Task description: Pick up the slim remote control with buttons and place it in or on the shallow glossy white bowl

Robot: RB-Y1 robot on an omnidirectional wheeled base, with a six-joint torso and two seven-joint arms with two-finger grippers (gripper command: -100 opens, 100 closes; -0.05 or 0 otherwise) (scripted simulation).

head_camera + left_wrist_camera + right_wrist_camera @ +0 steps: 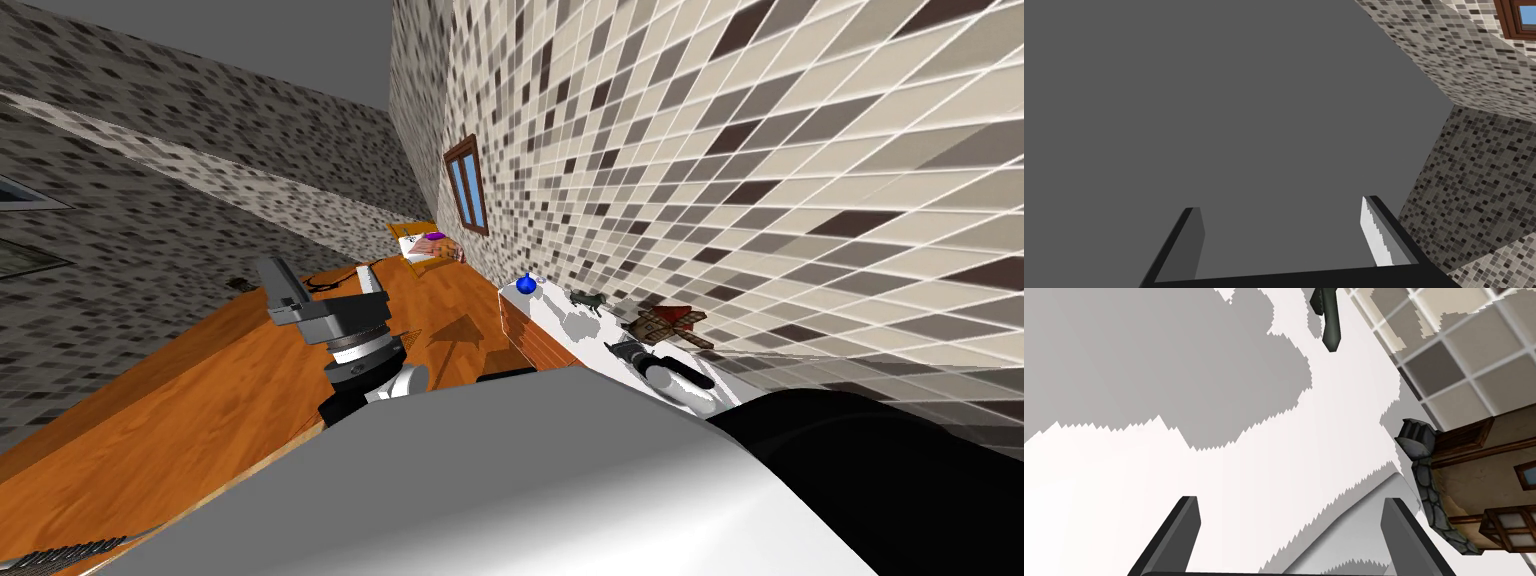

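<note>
White counter top [548, 312] with a brick-red side runs along the tiled wall [760, 180]. The right gripper [618, 349] hovers low over it, about midway between the front edge and the wall edge. In the right wrist view its two fingers stand wide apart with white counter [1224, 488] and part of a smooth grey object lying on it between them, so the right gripper [1291, 500] holds nothing.

A slim black bar [697, 376] lies on the counter just beside the right forearm, on the wall side. It may be the remote control, though I cannot make out any buttons.

A brown windmill model [668, 322] stands at the wall edge. Its stone base [1429, 488] is near the right gripper's fingers. A small dark horse figurine [590, 299] stands farther along the same edge, and one of its legs [1330, 318] shows ahead of the gripper. A blue vase [526, 284] sits at the counter's far end.

The left gripper [320, 272] is raised over the orange wood floor [180, 400], well apart from the counter. The left gripper [1281, 202] also has its fingers spread and empty.
</note>
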